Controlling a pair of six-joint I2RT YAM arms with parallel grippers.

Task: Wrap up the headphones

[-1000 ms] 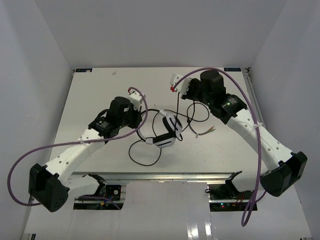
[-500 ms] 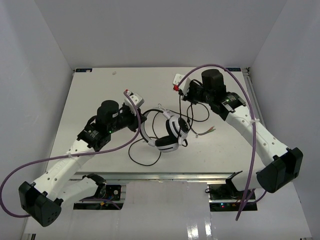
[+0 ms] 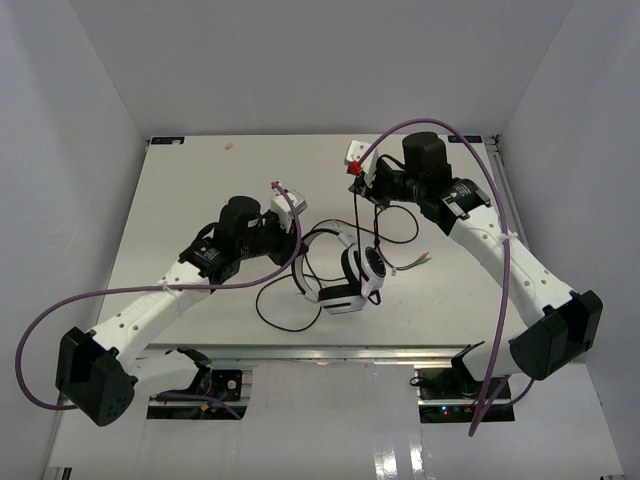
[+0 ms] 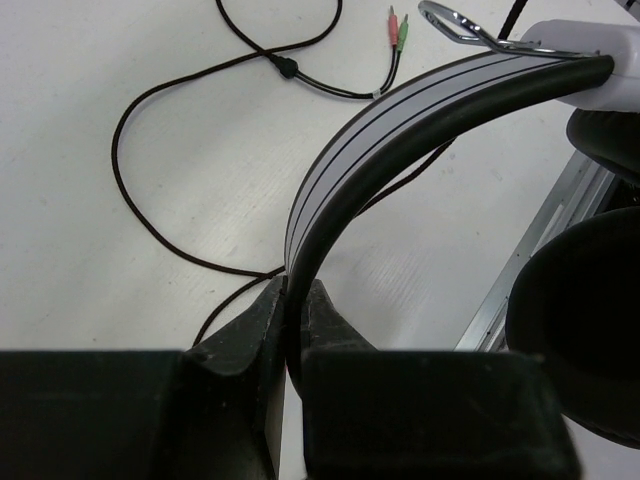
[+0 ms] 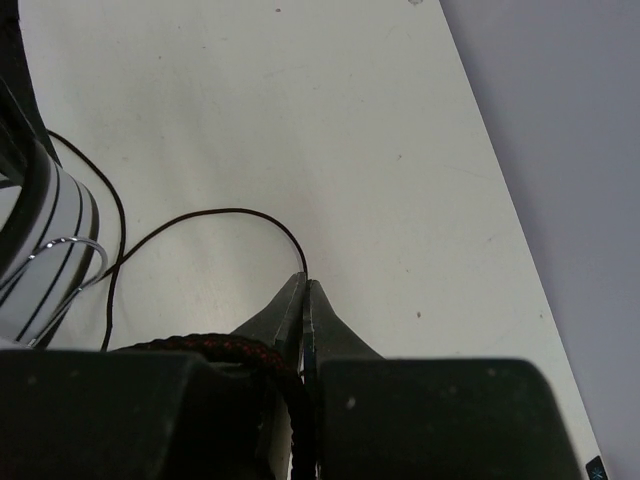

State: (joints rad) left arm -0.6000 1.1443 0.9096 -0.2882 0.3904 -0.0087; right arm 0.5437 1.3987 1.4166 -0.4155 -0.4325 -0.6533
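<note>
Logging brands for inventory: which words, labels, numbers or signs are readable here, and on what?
No legible text in any view.
Headphones: no brand shows; headband bears only thin black stripes.
Small marks at far corners of the table: too small to read.

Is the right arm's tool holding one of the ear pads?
No, the right tool is clamped only on the thin black cord.
</note>
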